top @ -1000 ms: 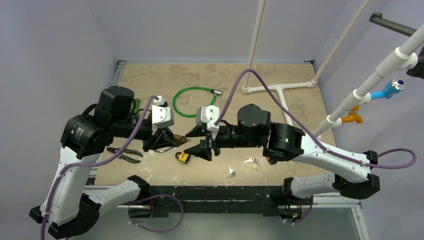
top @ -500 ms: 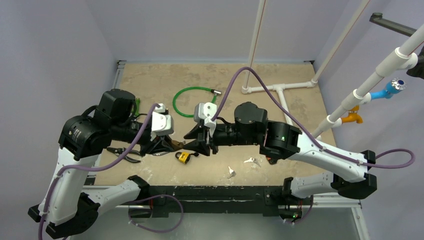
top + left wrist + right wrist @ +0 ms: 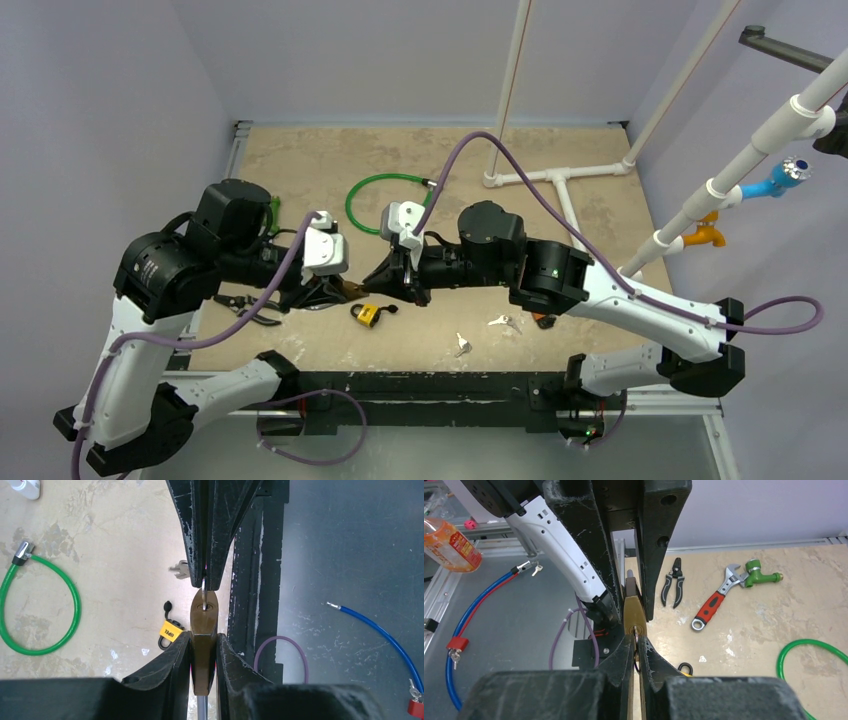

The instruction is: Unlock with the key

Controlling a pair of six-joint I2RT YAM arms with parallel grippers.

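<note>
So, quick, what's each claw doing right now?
Left gripper: shut on the brass padlock.
Right gripper: shut on the key at its keyhole.

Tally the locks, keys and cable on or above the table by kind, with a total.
Padlocks: 2, brass padlock and yellow padlock
Keys: 3, held key and two loose keys
Cables: 1, green cable loop
Total: 6

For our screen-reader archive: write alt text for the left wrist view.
A brass padlock is clamped in the left hand at the bottom; the right hand, at the top, pinches a silver key whose blade is in the keyhole. A small yellow padlock and green cable loop lie on the beige table behind.
</note>
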